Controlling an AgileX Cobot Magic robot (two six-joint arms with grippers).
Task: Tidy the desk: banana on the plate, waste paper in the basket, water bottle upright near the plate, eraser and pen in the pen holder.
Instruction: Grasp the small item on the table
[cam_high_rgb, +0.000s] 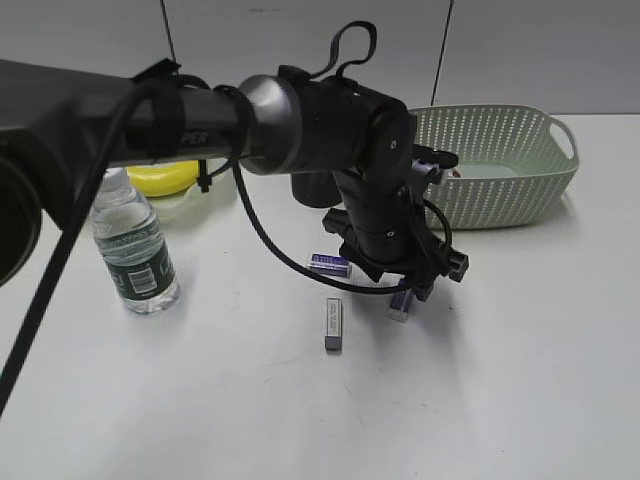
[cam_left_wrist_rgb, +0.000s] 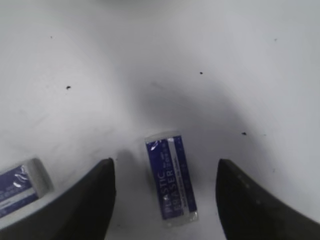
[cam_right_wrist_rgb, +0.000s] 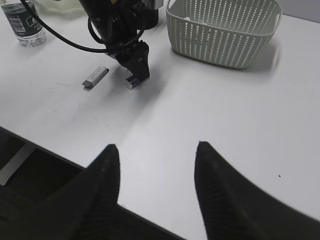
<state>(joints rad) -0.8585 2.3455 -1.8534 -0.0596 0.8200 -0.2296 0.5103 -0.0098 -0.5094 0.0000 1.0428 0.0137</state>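
Note:
My left gripper (cam_high_rgb: 408, 292) points straight down over the desk (cam_high_rgb: 520, 350), open, its jaws on either side of a blue-sleeved eraser (cam_left_wrist_rgb: 170, 175) (cam_high_rgb: 400, 306) without touching it. A second blue eraser (cam_high_rgb: 330, 264) lies to its left and a grey one (cam_high_rgb: 333, 324) lies in front. The banana (cam_high_rgb: 160, 178) lies on the pale green plate (cam_high_rgb: 190, 202) at the back left. The water bottle (cam_high_rgb: 135, 245) stands upright in front of the plate. My right gripper (cam_right_wrist_rgb: 156, 146) is open and empty above the desk's front edge. No pen shows.
The green basket (cam_high_rgb: 500, 160) stands at the back right with something white with a red mark inside (cam_high_rgb: 457, 174). A dark cup (cam_high_rgb: 318, 190), likely the pen holder, is mostly hidden behind my left arm. A black cable loops beside the wrist.

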